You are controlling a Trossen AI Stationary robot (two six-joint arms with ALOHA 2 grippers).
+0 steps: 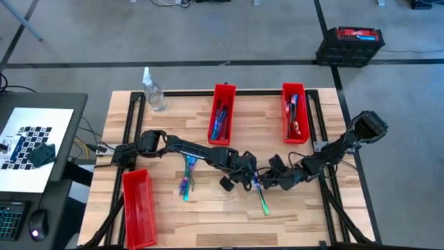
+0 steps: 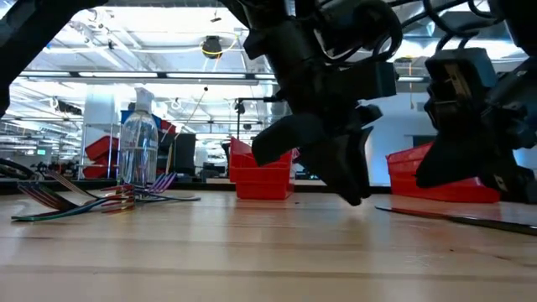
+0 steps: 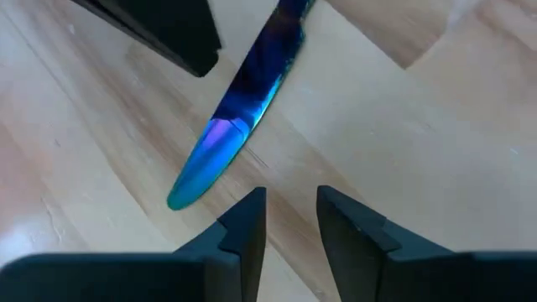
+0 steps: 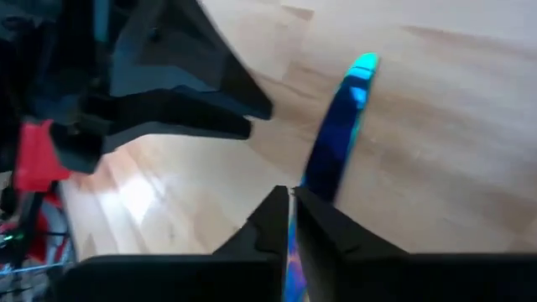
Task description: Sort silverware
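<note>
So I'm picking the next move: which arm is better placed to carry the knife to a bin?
Right. The right gripper is shut on the knife, while the left gripper hovers beside its blade, open and empty.

We saw even, bright light from overhead fixtures, which showed in the low view as glowing ceiling strips. The counter carried only soft shadows. Both wrist views were blurred, with sheen streaking the knife; the low view's near arms were out of focus.
</note>
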